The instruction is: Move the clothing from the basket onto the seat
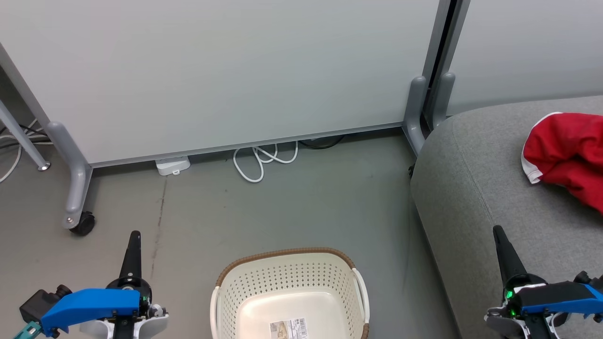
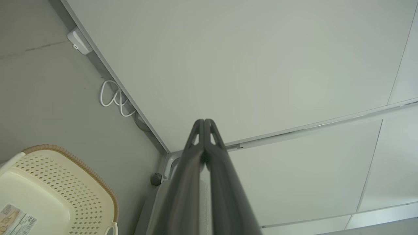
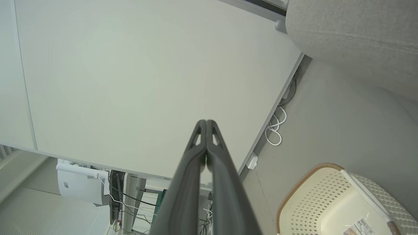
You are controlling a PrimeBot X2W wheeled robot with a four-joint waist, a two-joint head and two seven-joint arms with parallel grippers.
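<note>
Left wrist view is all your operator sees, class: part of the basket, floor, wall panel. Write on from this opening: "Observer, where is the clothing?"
Observer: Red clothing lies on the grey seat, to the right of the basket.
Operator: Is there any fabric in the part of the basket that I can't see?
Observer: None in the part the head view shows. There is a paper label on its floor.
Operator: Is the right gripper holding anything?
Observer: No. The right gripper is shut, fingers pressed together, with nothing between them.
</note>
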